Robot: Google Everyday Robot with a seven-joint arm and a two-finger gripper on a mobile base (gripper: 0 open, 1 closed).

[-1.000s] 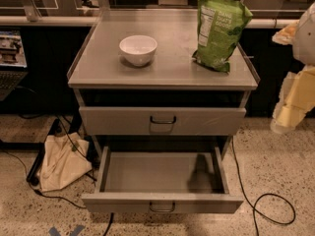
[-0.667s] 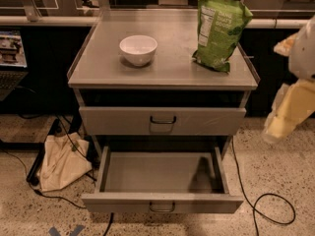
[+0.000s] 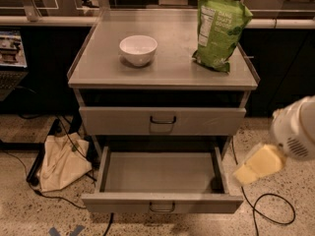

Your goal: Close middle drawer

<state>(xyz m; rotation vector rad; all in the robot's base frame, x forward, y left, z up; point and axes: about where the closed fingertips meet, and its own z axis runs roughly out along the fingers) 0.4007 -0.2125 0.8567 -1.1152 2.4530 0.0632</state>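
Open for now: the middle drawer (image 3: 160,173) stands pulled out toward the camera, low on a grey metal cabinet (image 3: 172,69). A small dark loop handle (image 3: 162,208) sits at the centre of its flat front. Directly above it, the top drawer (image 3: 113,120) is shut.

The gripper (image 3: 257,164), a cream-coloured piece on a white arm (image 3: 295,132), hangs at the open drawer's right side, near its front corner. Whether it is open or closed cannot be told.

On the cabinet top, a white bowl (image 3: 138,49) sits left of centre, and a green bag (image 3: 220,28) stands on the right side. A beige cloth bag (image 3: 61,161) lies on the speckled floor (image 3: 29,215) left of the cabinet. A black cable (image 3: 270,208) loops on the floor at the right.
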